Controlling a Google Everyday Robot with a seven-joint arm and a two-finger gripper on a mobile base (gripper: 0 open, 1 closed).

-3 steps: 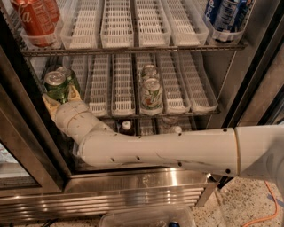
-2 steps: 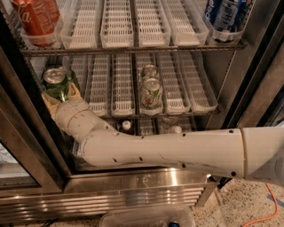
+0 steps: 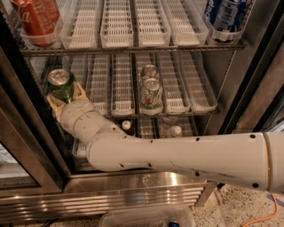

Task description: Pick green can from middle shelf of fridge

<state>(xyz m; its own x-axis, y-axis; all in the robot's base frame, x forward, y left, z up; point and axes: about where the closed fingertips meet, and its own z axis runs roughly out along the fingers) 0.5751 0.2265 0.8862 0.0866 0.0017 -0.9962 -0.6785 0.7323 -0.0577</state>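
The green can [image 3: 61, 83], dark green with a silver top, stands at the far left of the middle shelf [image 3: 177, 113] of the fridge [image 3: 133, 195]. My gripper [image 3: 63, 93] reaches in from the lower right on a long white arm [image 3: 177, 155]. Its tan fingers [image 3: 80, 91] sit close on both sides of the can's body and hold it. The can's lower part is hidden behind the wrist. A second dark green can does not show.
Two pale cans [image 3: 151, 91] stand one behind the other in a middle lane. Red cola cans [image 3: 33, 20] are on the top shelf at left, blue cans [image 3: 226, 13] at right. Bottle caps [image 3: 126, 125] show below. Dark door frames [image 3: 26, 133] flank the opening.
The can and the gripper have shifted very slightly to the right; the forearm has clearly moved to the right and down.
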